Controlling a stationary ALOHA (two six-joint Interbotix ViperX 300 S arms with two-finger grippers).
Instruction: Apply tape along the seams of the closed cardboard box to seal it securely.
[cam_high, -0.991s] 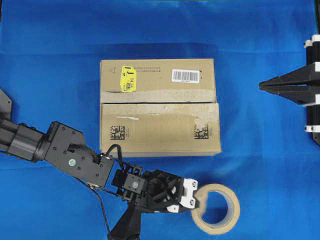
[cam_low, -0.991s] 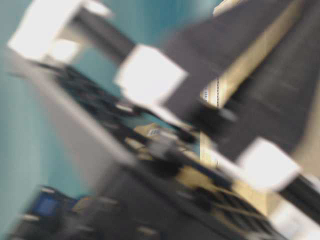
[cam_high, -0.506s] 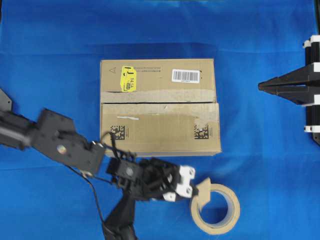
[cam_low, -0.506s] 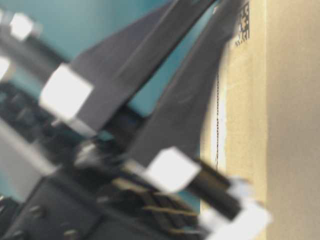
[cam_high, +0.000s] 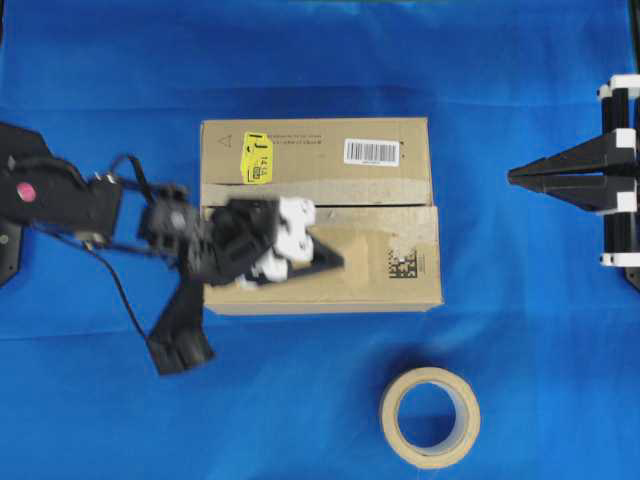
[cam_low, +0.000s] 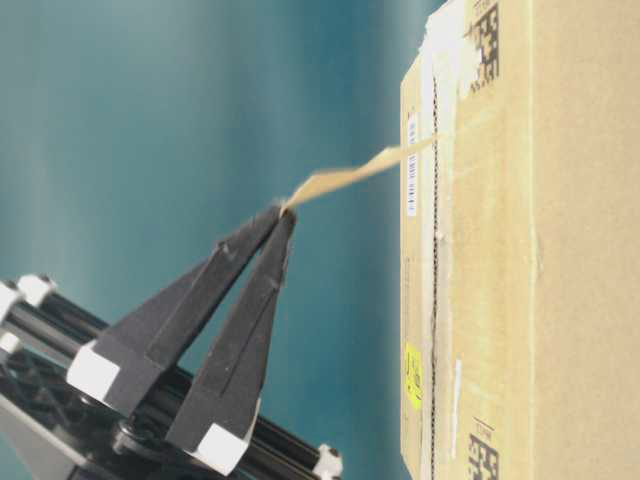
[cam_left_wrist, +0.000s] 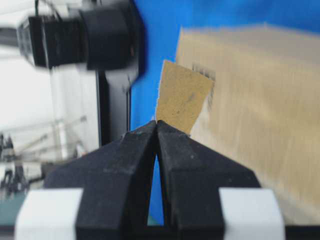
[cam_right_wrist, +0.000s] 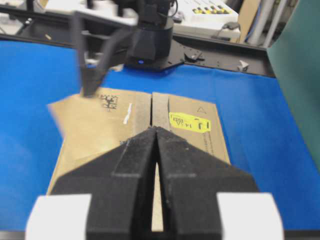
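Left gripper (cam_left_wrist: 157, 122) clenched on one corner of the tape (cam_left_wrist: 182, 97), which juts ahead of its tips: likely light, floppy, sticky; best kept edge-held.

Tan tape (cam_high: 352, 252) square over closed cardboard box (cam_high: 318, 215) — perhaps just touching

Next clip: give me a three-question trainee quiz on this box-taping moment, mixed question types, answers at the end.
1. True or false: the left gripper is shut on the tape piece.
2. Where is the tape roll? A) on the cardboard box B) on the blue cloth, clear of the box C) in the right gripper
3. Fill in: the right gripper holds ____.

Key: 1 true; 2 B; 3 nothing
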